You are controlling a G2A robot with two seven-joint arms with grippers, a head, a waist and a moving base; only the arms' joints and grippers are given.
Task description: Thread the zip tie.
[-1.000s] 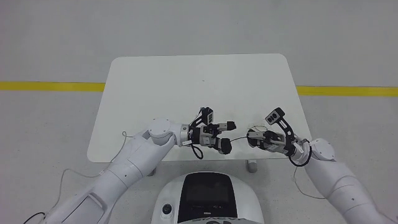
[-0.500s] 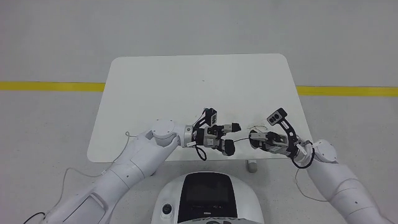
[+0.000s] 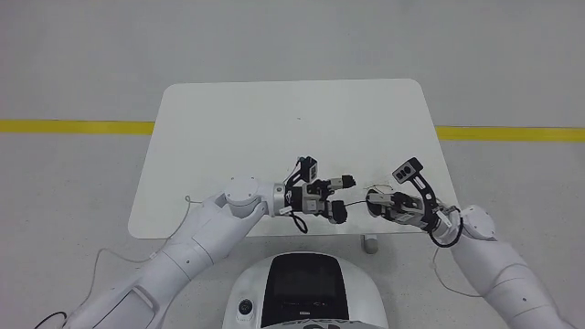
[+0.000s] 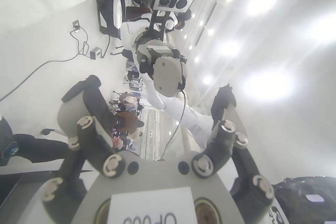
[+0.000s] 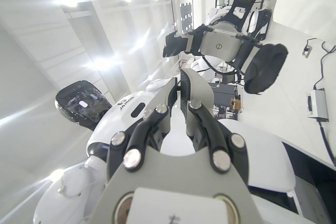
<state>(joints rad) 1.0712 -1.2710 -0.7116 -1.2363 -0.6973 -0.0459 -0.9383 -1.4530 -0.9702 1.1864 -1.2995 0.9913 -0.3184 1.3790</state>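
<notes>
Left gripper is spread wide open and holds nothing, facing the right gripper just beside it above the near edge of the white rectangular table. The right gripper's fingers are pinched almost together on what looks like a thin black zip tie. It pokes from the tips toward the left gripper and is too thin to confirm.

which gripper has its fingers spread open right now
The left gripper: its fingers stand wide apart, while those of the right gripper are nearly together.
</notes>
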